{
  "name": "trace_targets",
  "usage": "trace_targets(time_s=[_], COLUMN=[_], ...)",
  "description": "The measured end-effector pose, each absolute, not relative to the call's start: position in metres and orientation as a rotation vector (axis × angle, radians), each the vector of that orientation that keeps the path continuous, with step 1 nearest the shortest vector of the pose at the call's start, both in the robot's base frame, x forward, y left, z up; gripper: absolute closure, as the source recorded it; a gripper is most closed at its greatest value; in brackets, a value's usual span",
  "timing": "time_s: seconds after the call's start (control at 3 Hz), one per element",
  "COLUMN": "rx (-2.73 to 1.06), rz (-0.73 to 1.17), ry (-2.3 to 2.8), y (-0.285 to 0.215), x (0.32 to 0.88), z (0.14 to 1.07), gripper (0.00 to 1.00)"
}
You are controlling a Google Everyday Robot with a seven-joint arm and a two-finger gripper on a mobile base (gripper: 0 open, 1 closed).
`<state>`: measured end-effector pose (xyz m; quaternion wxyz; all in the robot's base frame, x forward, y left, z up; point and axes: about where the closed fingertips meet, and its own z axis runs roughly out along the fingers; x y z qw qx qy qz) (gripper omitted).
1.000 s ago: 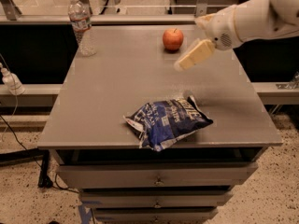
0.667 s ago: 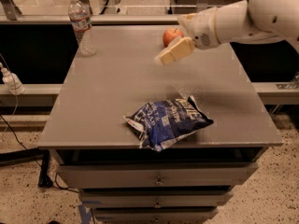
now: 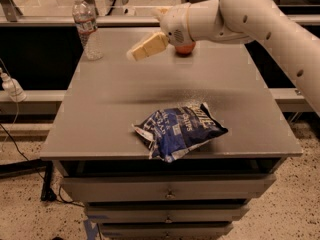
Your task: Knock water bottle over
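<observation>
The water bottle [image 3: 86,27], clear ribbed plastic with a white cap and a narrow red-white-blue label band, stands upright at the far left corner of the grey table [image 3: 115,109]. My gripper [image 3: 137,52] hangs above the table's far middle, to the right of the bottle and apart from it. Its cream-coloured fingers [image 3: 148,46] point left toward the bottle. The white arm reaches in from the upper right.
A blue chip bag [image 3: 180,130] lies near the table's front edge. A red apple [image 3: 185,48] sits at the far side, mostly hidden behind my wrist. A small white object with a cable [image 3: 11,88] hangs to the left of the table. Drawers are below the tabletop.
My gripper has moved left across the far side of the table, past the apple, closer to the bottle. The bottle, apple and chip bag have not moved.
</observation>
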<state>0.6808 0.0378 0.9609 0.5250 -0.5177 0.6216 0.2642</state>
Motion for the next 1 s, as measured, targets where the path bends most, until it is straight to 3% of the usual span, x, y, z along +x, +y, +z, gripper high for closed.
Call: trace_targets(time_s=[1.0], rx=[-1.127], rz=[0.675], ry=[1.409], y=[0.078], x=[0.716], z=[0.958], gripper=[0.00])
